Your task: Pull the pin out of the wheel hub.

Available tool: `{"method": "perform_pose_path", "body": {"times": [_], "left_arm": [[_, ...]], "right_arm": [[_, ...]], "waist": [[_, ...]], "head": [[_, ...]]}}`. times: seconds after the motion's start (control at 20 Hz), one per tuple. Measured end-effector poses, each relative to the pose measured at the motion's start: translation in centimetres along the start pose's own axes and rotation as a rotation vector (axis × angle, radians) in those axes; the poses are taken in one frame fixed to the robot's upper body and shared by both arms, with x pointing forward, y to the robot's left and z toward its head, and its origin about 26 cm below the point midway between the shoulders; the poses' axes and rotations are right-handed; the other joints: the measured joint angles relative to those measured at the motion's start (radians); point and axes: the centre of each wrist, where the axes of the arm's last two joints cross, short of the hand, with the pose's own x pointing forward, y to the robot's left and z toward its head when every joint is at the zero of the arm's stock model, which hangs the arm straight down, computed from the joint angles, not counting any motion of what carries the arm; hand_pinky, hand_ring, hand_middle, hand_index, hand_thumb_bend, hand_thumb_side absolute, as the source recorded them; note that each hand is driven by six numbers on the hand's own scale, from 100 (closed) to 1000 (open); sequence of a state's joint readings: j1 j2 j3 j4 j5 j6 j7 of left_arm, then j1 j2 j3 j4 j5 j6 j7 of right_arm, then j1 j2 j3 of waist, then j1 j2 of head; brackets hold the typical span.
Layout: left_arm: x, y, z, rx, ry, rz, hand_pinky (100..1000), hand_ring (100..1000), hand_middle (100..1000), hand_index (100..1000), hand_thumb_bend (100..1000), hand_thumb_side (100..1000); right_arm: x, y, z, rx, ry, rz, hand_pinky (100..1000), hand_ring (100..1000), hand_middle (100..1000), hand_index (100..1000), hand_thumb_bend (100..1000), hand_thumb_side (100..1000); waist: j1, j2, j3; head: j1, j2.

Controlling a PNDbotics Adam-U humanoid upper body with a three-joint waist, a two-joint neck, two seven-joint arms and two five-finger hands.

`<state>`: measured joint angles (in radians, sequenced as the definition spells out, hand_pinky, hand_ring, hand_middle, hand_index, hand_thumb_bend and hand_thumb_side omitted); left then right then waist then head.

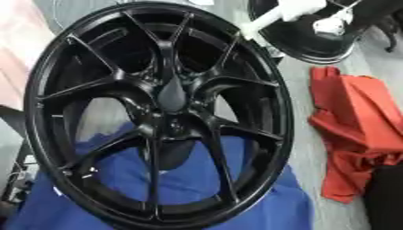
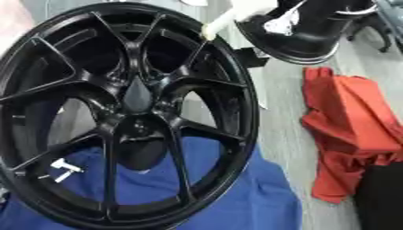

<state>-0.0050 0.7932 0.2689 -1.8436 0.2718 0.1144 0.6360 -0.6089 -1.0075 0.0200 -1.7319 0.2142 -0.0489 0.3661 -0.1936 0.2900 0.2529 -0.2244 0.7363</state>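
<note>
A big black wheel [image 1: 161, 112] with thin forked spokes fills most of the view, standing tilted over a blue cloth [image 1: 260, 202] that shows through its lower openings and spreads out below it. The hub [image 2: 138, 101] sits at the middle of the spokes, a dark smooth cap with small holes beneath it. Low on the wheel's left side, between two spokes and just inside the rim, a small white pin-like piece [image 2: 63, 168] shows in the right eye view; I cannot make out what it is fixed to, and the left eye view shows only part of it. The robot's left hand appears nowhere, so I cannot tell how its fingers stand. To the right of the wheel a crumpled red cloth [image 2: 346, 130] lies on the grey floor [image 2: 279, 94], apart from the rim. Beyond the wheel, at the top right, a second black wheel [image 2: 303, 38] lies near the first one's upper edge, with the robot's white right hand [image 1: 271, 18] crossing in front of it. Something black [image 1: 387, 197] stands at the lower right corner, overlapping the red cloth.
</note>
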Motion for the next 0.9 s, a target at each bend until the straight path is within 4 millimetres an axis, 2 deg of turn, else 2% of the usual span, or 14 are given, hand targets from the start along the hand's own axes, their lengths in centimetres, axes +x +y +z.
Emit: {"method": "perform_pose_path", "body": {"times": [0.2, 0.4, 0.55, 0.7, 0.9], "left_arm": [[0.3, -0.3, -0.2, -0.007, -0.008, 0.01, 869, 790, 709, 796, 375, 821], [0.4, -0.4, -0.3, -0.009, -0.01, 0.012, 869, 791, 710, 796, 375, 821], [0.0, -0.1, 0.0, -0.004, 0.0, 0.001, 870, 791, 711, 796, 374, 821], [0.0, 0.0, 0.1, -0.002, -0.002, 0.0, 870, 791, 711, 795, 375, 822], [0.3, -0.1, 0.0, -0.002, -0.008, 0.006, 870, 791, 711, 795, 374, 822]], "right_arm": [[-3.3, -1.6, 1.6, -0.135, 0.18, 0.025, 759, 619, 414, 463, 100, 100], [-4.7, -1.8, 2.4, -0.187, 0.236, 0.084, 747, 611, 395, 446, 100, 100], [-6.9, -0.2, 3.9, -0.199, 0.352, 0.08, 750, 618, 405, 452, 100, 100], [-9.8, 0.9, 6.6, -0.233, 0.532, 0.08, 752, 623, 412, 458, 100, 100], [-12.9, 1.2, 9.8, -0.308, 0.762, 0.1, 763, 650, 439, 486, 100, 100]], "waist": [[-0.007, 0.001, 0.02], [-0.007, 0.004, 0.02], [-0.005, 0.011, -0.022], [-0.003, 0.011, -0.007], [-0.006, 0.012, 0.002]], "head": [[-0.02, 0.0], [-0.024, 0.0], [-0.005, -0.001], [-0.002, -0.001], [-0.013, -0.002]]}}
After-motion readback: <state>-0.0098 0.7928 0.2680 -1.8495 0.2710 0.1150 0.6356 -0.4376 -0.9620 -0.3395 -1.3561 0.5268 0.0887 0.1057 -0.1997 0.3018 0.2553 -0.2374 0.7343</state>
